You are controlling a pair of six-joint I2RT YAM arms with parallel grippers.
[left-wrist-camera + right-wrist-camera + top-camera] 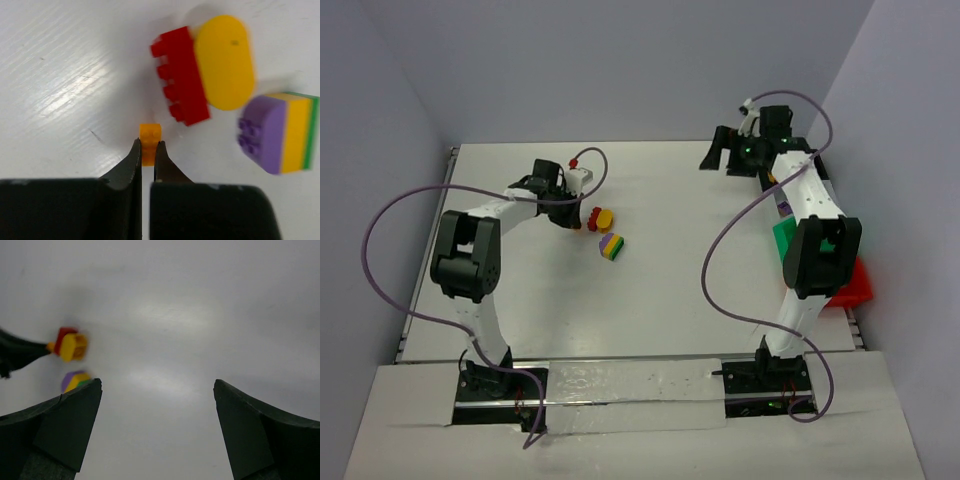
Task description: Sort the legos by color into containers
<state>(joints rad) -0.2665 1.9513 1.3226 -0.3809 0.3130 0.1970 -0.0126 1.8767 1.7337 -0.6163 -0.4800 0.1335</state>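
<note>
White glossy counter (670,300), pale grey-lavender walls (620,60) on three sides. Left hand (148,147): black tapered fingers closed to a sliver on a tiny orange brick (150,134), pinched at the very tips. Can't tell if it's lifted off the counter. Just beyond it is a red brick (181,75) with studs along one edge, butted against a smooth yellow oval piece (223,61). Right of those and apart from them is the stacked block (280,132): purple layer with four studs, then yellow, then thin green, rounded corners, lying on its side. All hard shiny plastic. Top view puts the cluster left of counter centre but shows the orange brick only as a speck; the left wrist view shows it clearly. Right wrist view gets the red/yellow pair and the purple block as small blurs at its left edge. Right hand (157,385): fingers spread wide, nothing between them, over bare counter at the far right. Green bin (782,240) and red bin (857,285) sit along the right edge, mostly hidden behind the right arm, contents not visible.
</note>
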